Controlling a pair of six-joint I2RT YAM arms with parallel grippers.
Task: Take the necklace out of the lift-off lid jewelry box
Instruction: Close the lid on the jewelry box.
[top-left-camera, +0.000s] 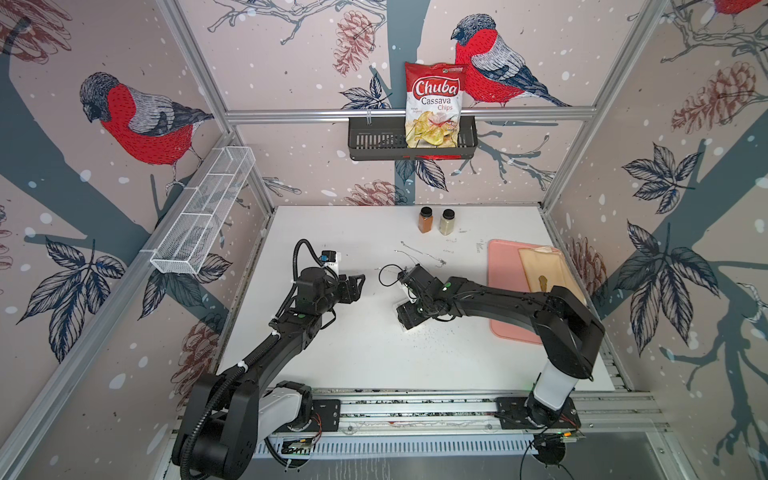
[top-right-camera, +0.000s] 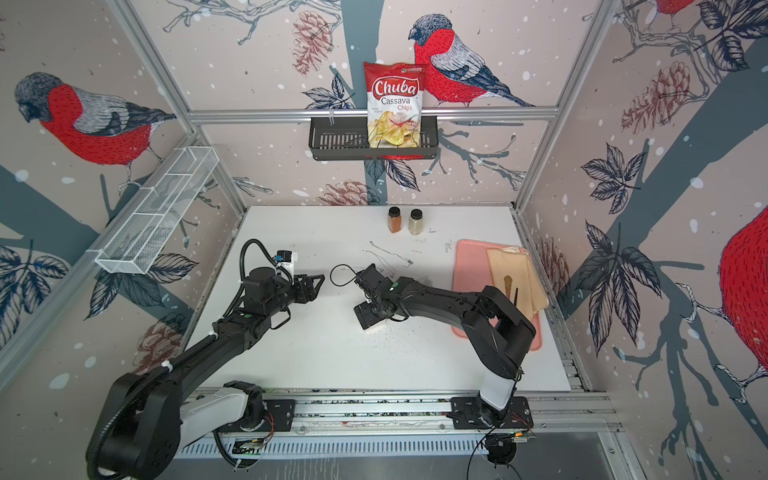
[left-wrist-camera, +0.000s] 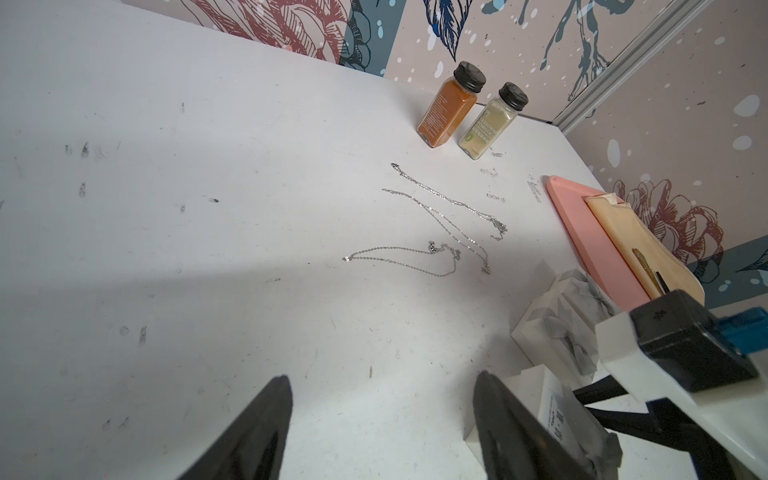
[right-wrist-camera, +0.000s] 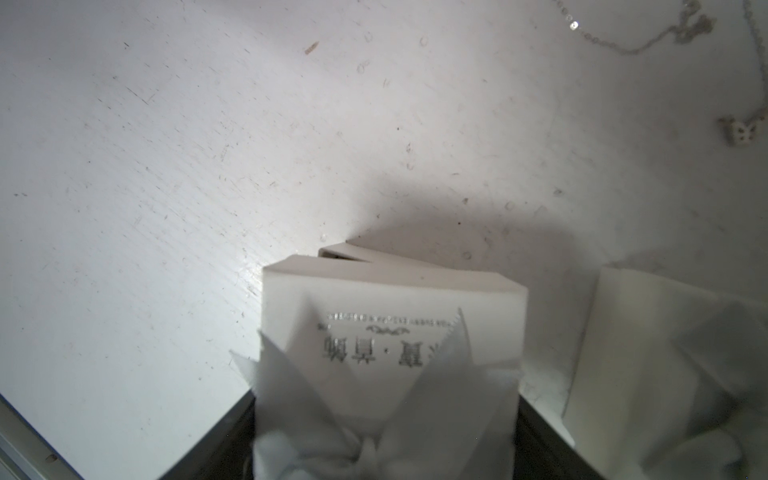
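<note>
Lying loose on the white surface (top-left-camera: 353, 365) in both top views, the thin necklace chains (top-left-camera: 422, 255) (top-right-camera: 390, 254) run with their long axis from 10 to 4 o'clock. They sit at 1 o'clock from the right pincer (top-left-camera: 407, 318), just beyond it. From the left pincer (top-left-camera: 359, 286) they are at 2 o'clock and farther off, so the right arm is nearer.

In the left wrist view the left pincer (left-wrist-camera: 384, 376) gapes wide with nothing between its fingers. The chains (left-wrist-camera: 432, 248) lie ahead of it, and the jewelry box (left-wrist-camera: 544, 403) stands just beside a second box (left-wrist-camera: 557, 328).

In the right wrist view the right pincer (right-wrist-camera: 386, 415) clasps the jewelry box (right-wrist-camera: 390, 299) by two opposite sides. The lid looks skewed on its base. Whether a necklace is inside cannot be seen.
</note>
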